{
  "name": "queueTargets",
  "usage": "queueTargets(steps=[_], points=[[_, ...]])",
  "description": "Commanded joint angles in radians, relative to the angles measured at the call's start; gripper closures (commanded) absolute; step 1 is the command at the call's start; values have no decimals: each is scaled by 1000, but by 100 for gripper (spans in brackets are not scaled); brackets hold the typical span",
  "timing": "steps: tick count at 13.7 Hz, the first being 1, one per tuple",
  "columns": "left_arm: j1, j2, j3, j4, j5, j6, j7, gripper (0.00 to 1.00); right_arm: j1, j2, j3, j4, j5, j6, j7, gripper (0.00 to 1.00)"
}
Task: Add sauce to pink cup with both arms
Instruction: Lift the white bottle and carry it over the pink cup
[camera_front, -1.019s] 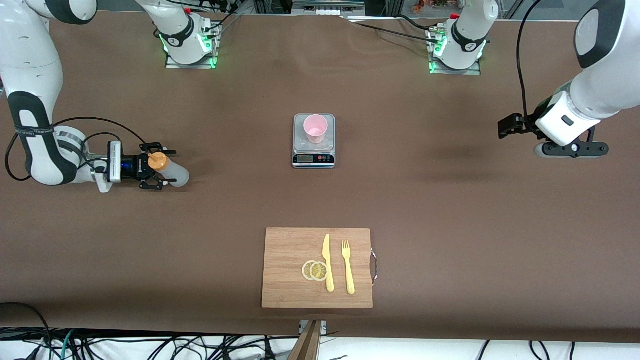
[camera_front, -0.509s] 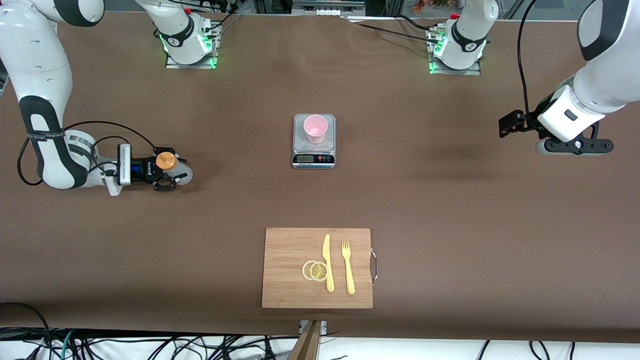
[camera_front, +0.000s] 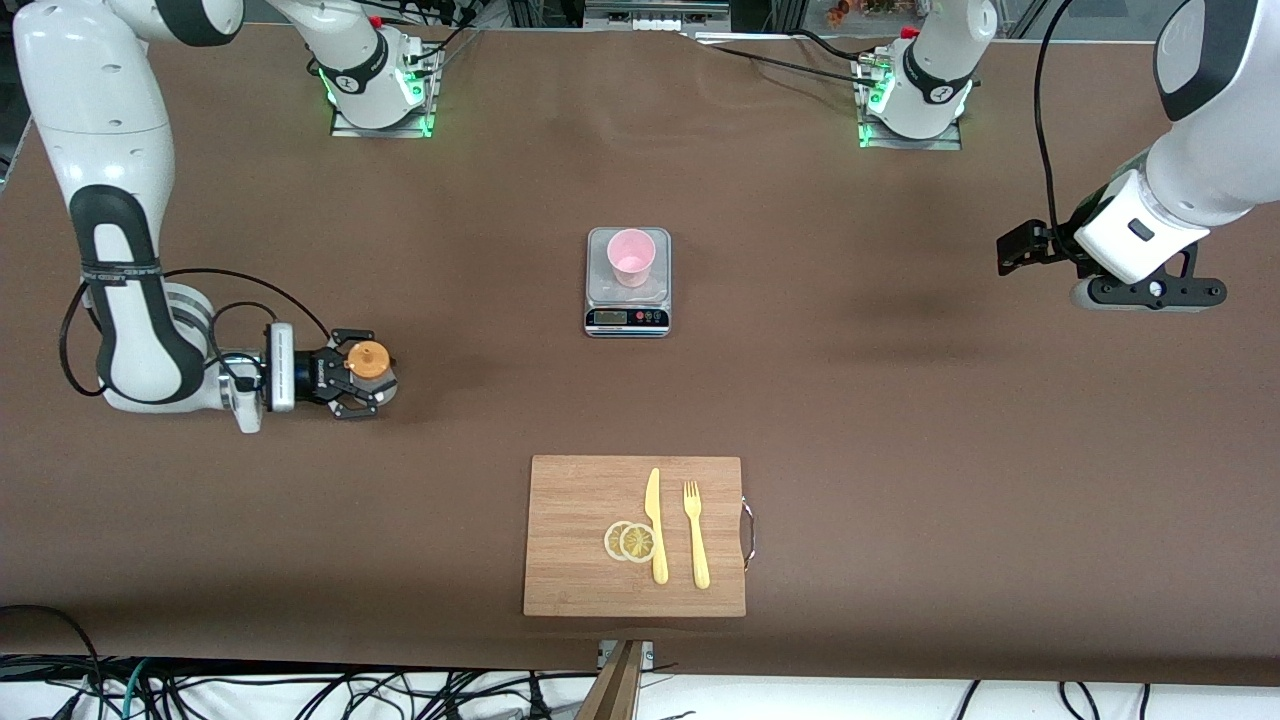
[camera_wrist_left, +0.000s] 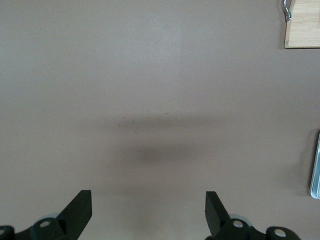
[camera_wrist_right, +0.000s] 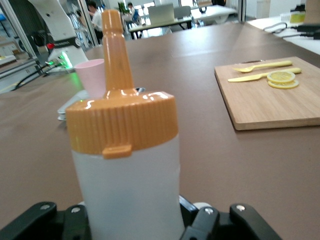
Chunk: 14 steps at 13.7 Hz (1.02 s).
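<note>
Right gripper (camera_front: 358, 385) fingers clamp the sauce (camera_front: 370, 366) at mid-left of frame, so we lift it upright, carry it toward the pink cup (camera_front: 631, 257) on the scale (camera_front: 627, 312), while the left gripper (camera_front: 1020, 250) waits wide.

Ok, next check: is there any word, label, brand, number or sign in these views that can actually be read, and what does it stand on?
None can be read.
Small grey kitchen scale under the pale pink plastic cup: dark display and buttons, too small to read.
Black band on the right arm: white lettering, too small to read.
White squeeze bottle with orange cap: no label shows.
Bamboo cutting board: no print.
</note>
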Motion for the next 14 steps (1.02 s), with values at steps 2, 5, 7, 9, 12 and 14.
queueTargets(steps=[2,5,7,9,12,14], points=[[-11,18,0,35,20,-26,3,0,140,-96,-11,-18,-98,164,178,100],[-11,21,-1,35,20,-26,3,0,262,-185,-13,-13,-382,259,405,100],[-11,24,-1,37,20,-26,3,0,322,-219,-10,-13,-538,270,561,100],[-11,26,-1,37,21,-26,3,0,373,-242,-10,-13,-619,271,657,100],[-11,26,-1,38,21,-26,3,0,447,-284,-10,-15,-742,267,819,100],[-11,26,-1,38,21,-26,3,0,491,-299,-8,-18,-800,262,916,100]])
